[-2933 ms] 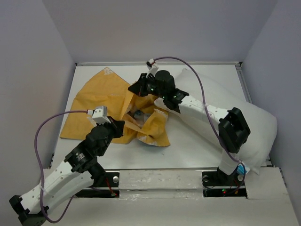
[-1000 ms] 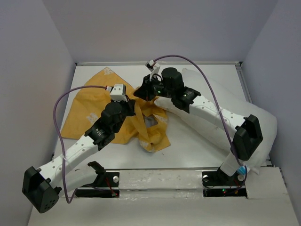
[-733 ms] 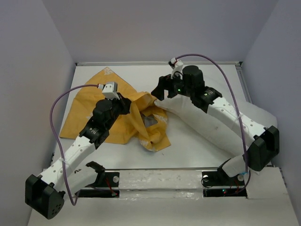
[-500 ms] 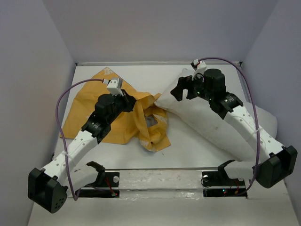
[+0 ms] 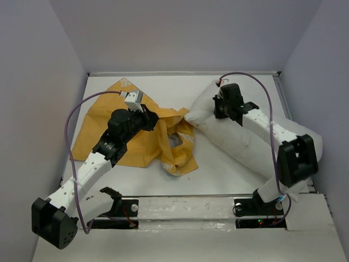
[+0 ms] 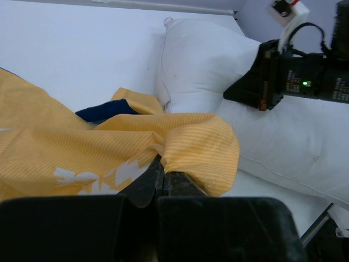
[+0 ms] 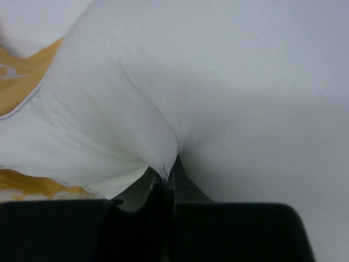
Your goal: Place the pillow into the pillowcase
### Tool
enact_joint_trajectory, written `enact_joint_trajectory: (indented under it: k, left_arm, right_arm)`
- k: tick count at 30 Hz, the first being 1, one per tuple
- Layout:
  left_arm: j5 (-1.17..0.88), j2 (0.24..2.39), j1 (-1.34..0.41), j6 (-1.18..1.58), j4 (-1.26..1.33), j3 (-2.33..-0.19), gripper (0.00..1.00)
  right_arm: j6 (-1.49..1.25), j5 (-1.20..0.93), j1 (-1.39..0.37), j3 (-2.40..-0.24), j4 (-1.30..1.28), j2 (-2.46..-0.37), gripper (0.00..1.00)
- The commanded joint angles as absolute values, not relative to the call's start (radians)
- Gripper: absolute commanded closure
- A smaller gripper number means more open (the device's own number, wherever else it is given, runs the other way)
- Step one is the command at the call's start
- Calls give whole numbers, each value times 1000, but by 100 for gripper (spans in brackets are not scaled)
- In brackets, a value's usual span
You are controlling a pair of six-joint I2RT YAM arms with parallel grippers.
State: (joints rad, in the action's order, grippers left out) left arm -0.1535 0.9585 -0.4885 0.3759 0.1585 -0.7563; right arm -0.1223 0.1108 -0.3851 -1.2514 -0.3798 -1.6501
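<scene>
The pillow [image 5: 248, 144] lies along the right of the surface [image 5: 212, 172], one corner against the crumpled pillowcase [image 5: 103, 125]. The right end effector [image 7: 163, 173] pinches pillow fabric. The left end effector [image 6: 162, 173] is clamped on a yellow pillowcase fold.

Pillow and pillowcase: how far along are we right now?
Early. Done: both grips are made, the left gripper shut on a fold of the pillowcase, the right gripper shut on a pinch of the pillow near its far corner. In hand: lining up that corner, which lies beside the crumpled yellow fabric. Left: the whole insertion; the pillow lies fully outside the case.
</scene>
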Motion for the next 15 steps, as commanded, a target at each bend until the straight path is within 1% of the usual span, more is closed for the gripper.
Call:
enact_joint_trajectory:
  k: [1, 4, 5, 8, 9, 11, 14, 15]
  left_arm:
    - [-190, 974, -480, 357, 184, -824, 100]
    - [-198, 992, -474, 367, 204, -836, 100]
    - [-201, 1005, -471, 376, 210, -841, 100]
    - [-207, 1026, -460, 394, 236, -861, 100]
    - [-207, 1031, -456, 396, 248, -864, 100]
    - [-207, 1052, -446, 399, 253, -883, 100]
    - [-218, 1090, -419, 397, 249, -928, 100]
    - [-219, 1098, -414, 396, 247, -939, 100]
  right_arm:
    - [-192, 117, -360, -1109, -249, -1276, 100]
    - [-190, -3, -360, -1016, -212, -1053, 100]
    - [-211, -85, -360, -999, -225, -934, 100]
    - [-227, -214, -360, -905, -248, -783, 100]
    - [-235, -288, -360, -876, -249, -690, 100]
    - [-250, -377, -360, -813, -249, -612, 100]
    - [-268, -668, -360, -767, -233, -506, 100]
    - [-270, -710, -360, -759, -233, -485, 100]
